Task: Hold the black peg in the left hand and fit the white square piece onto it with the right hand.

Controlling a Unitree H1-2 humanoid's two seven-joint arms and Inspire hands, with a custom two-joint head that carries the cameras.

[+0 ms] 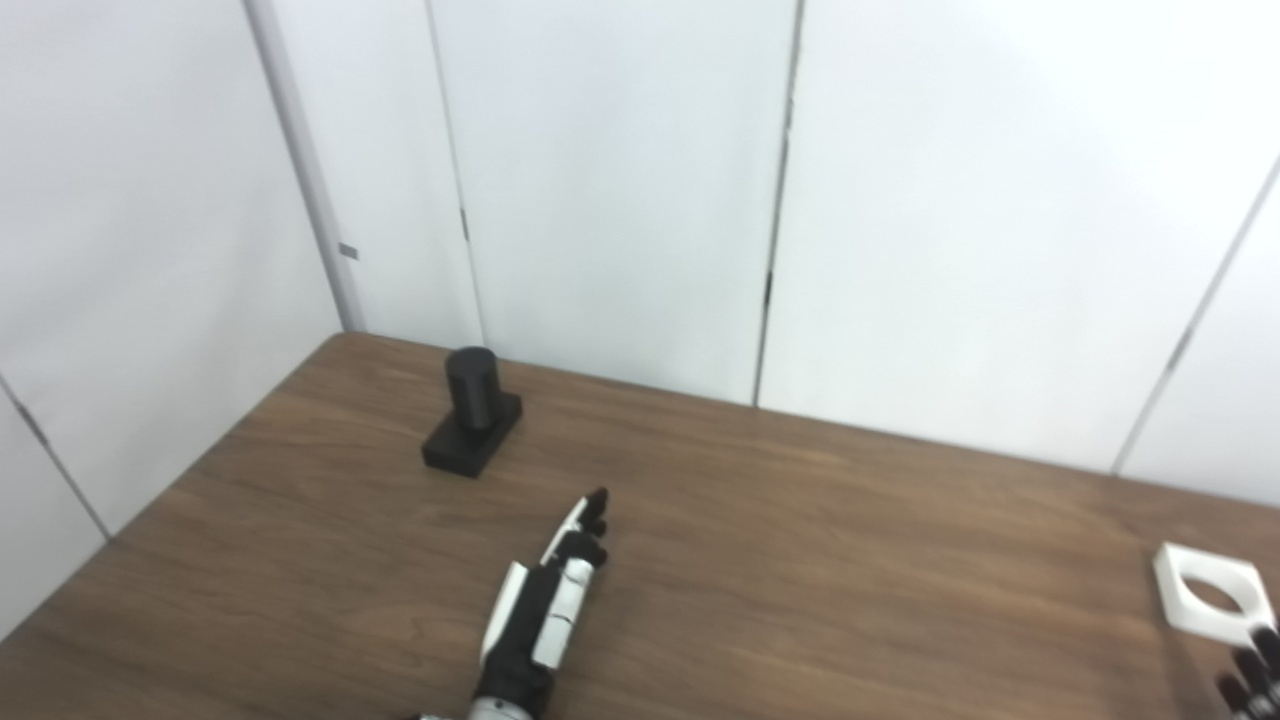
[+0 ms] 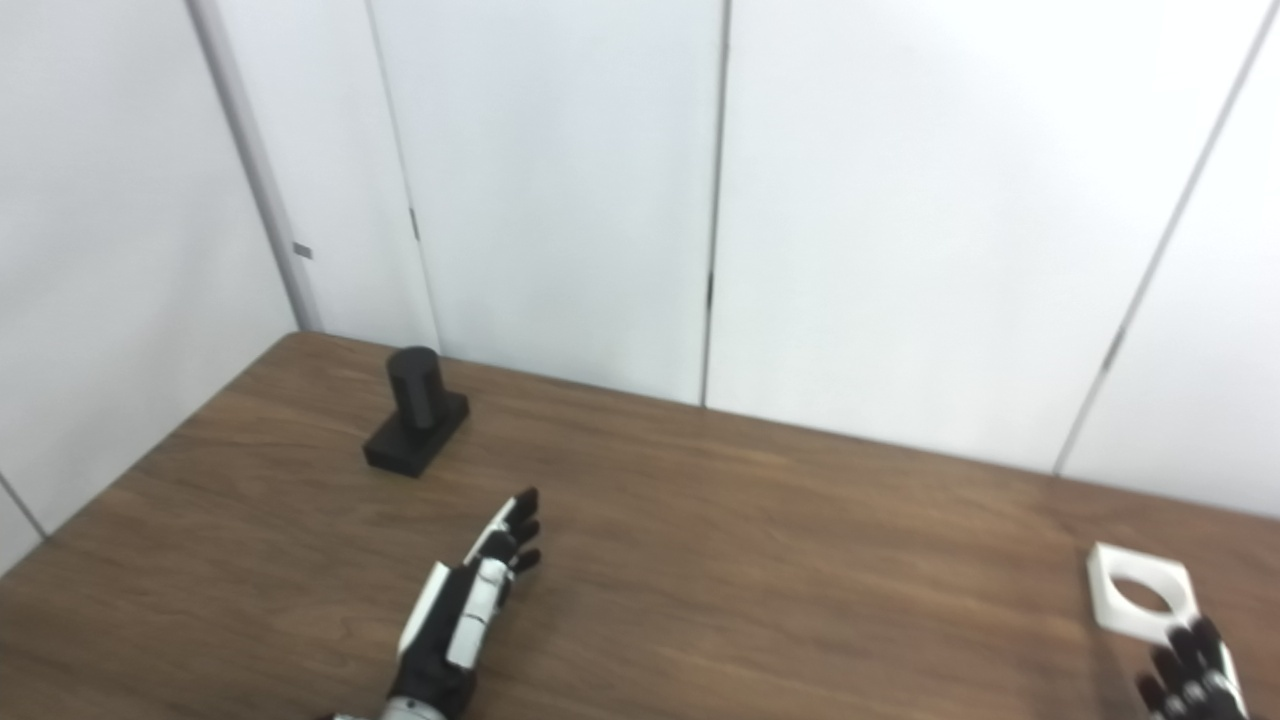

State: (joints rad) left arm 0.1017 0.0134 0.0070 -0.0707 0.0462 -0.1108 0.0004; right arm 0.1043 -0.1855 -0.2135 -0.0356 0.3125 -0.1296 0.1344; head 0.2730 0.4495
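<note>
On brown table (image 1: 800,560), black peg (image 1: 472,410) upright; both hands apart from it

Brown wood-grain table (image 1: 800,560) — two things on it.
A black peg (image 1: 472,410) stands upright on its block base at upper left of the tabletop; a white square piece (image 2: 1142,598) with a round hole lies flat at far right.

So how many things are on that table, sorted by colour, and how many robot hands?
Black things: 1, the black peg standing on its base.
White things: 1, the white square piece with a round hole.
Robot hands: 2, the left hand and the right hand.
Total: 4.
</note>
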